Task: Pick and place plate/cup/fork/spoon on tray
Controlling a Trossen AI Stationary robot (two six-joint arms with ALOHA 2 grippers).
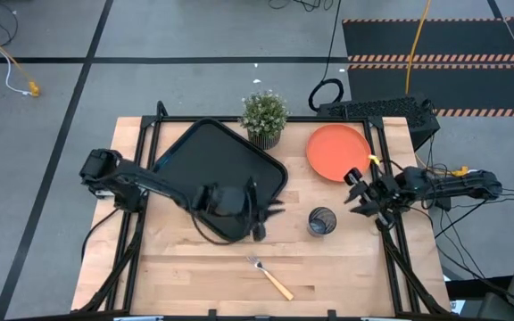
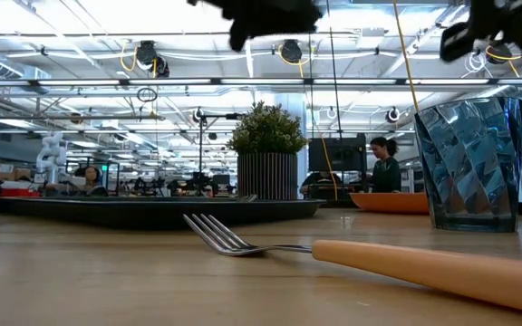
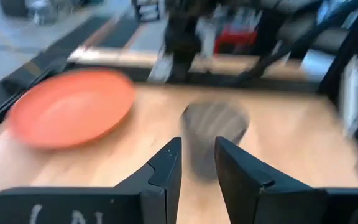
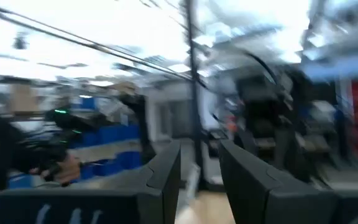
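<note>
above table, both fingers parted, empty

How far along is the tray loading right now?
Only the spoon looks loaded so far: the tray shows no other tableware. Neither gripper holds anything; the left gripper hangs at the tray's corner, facing the cup, the right gripper beside the plate. Plate, cup and fork remain on the table; a bit of the spoon is visible on the tray.

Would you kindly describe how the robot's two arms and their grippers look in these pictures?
Both arms are dark, almost black, jointed links. The left gripper and right gripper each have two flat, angular dark fingers, with faint white marks on the body behind them. Black cables and a yellow fitting show at the right arm.
</note>
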